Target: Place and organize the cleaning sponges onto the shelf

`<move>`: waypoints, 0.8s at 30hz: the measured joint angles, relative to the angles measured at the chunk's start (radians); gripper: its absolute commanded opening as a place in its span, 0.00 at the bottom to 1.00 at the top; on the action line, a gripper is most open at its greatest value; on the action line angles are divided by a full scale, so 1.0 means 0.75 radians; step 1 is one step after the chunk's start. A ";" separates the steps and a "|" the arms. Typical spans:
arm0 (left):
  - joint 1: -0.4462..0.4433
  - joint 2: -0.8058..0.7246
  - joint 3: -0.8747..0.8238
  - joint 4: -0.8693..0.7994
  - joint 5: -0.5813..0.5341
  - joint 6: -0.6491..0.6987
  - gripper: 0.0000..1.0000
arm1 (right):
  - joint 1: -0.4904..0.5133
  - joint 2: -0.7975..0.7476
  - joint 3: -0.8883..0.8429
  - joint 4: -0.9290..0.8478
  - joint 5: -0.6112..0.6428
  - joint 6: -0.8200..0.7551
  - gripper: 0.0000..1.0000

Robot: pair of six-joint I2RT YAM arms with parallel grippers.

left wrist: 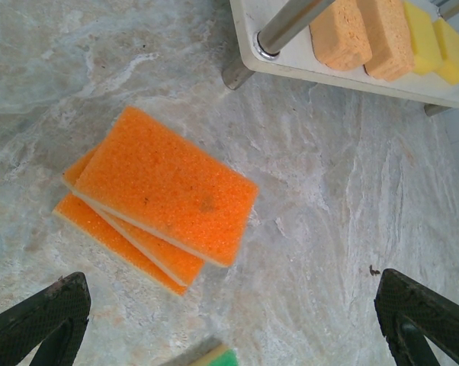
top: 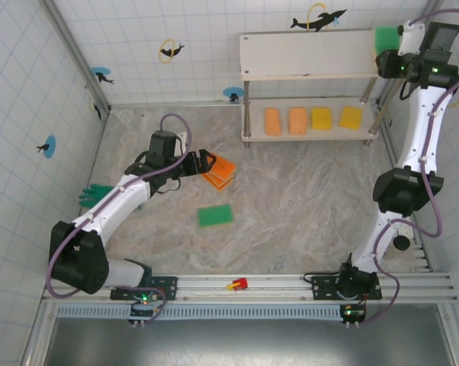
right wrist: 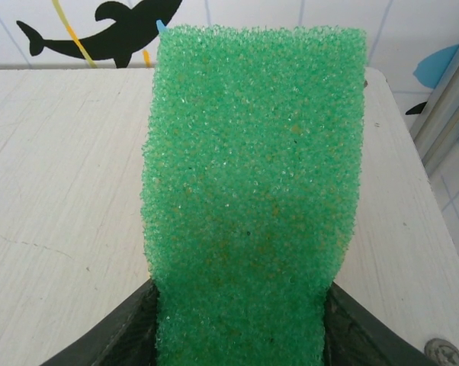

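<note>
My right gripper (top: pixel 396 55) is half open around a green sponge (right wrist: pixel 252 191), held over the right end of the shelf's top board (top: pixel 306 53). On the lower board (top: pixel 309 136) stand two pale orange sponges (top: pixel 284 121) and two yellow sponges (top: pixel 336 117). Three orange sponges (left wrist: pixel 161 194) lie stacked and slightly fanned on the table. My left gripper (top: pixel 208 165) is open well above the table near the orange stack (top: pixel 222 171), with both dark fingertips (left wrist: pixel 39 320) low in the left wrist view. Another green sponge (top: pixel 215 215) lies flat on the table in front of the stack.
A green rubber glove (top: pixel 94 195) lies at the left wall. A tiny red object (top: pixel 238 284) rests on the front rail. The shelf's grey legs (left wrist: pixel 290 27) stand near the orange stack. Tiled walls enclose the marbled table (top: pixel 306 213).
</note>
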 measured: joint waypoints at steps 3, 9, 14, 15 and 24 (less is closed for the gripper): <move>0.000 0.001 0.000 -0.001 -0.001 0.000 0.98 | 0.005 0.005 -0.001 0.006 0.009 -0.005 0.58; 0.000 0.001 0.000 0.000 -0.001 0.000 0.98 | 0.007 0.010 -0.001 0.009 0.019 -0.004 0.64; 0.000 0.001 0.000 0.000 -0.001 0.000 0.98 | 0.018 0.013 0.000 0.010 0.040 -0.004 0.66; 0.000 0.001 0.000 0.000 -0.001 0.000 0.98 | 0.020 0.014 0.000 0.011 0.046 -0.004 0.66; 0.000 0.001 0.000 0.000 -0.006 0.000 0.97 | 0.024 0.014 0.000 0.014 0.064 0.005 0.73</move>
